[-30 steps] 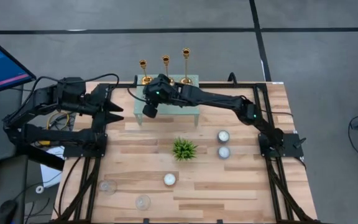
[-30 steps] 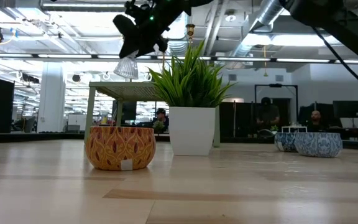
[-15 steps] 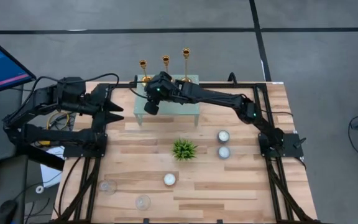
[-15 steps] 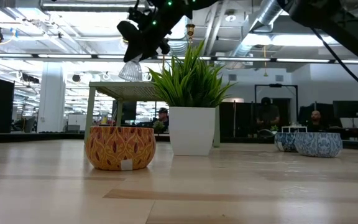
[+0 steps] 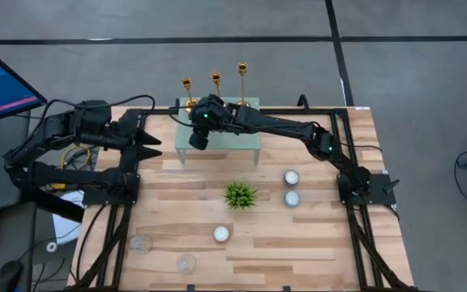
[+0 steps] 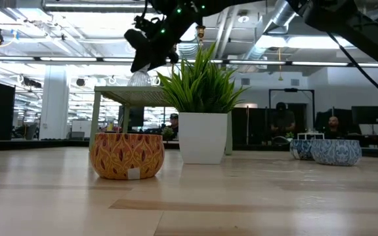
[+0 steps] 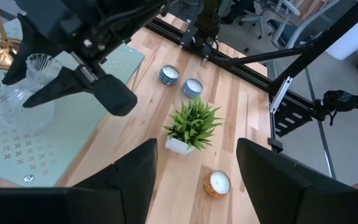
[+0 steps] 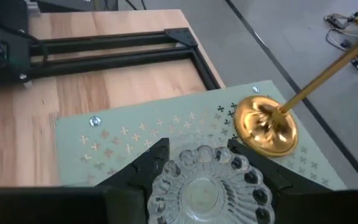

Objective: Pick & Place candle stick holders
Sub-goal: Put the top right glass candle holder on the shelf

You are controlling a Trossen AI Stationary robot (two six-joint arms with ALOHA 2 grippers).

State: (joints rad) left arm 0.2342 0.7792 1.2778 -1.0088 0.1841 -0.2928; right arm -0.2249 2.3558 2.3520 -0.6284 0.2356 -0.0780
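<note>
Gold candle stick holders stand in a row along the far edge of the pale green stand.

Beside the leftmost holder's base, the right gripper is closed around a clear glass cup, just above the stand; lower it level, clear of that base, before releasing. The left gripper waits spread wide, empty, left of the stand.

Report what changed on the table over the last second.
The right gripper, shut on a clear glass cup, lowered it a little toward the green stand. The gold candle stick holders, the plant and the left gripper stayed put.
</note>
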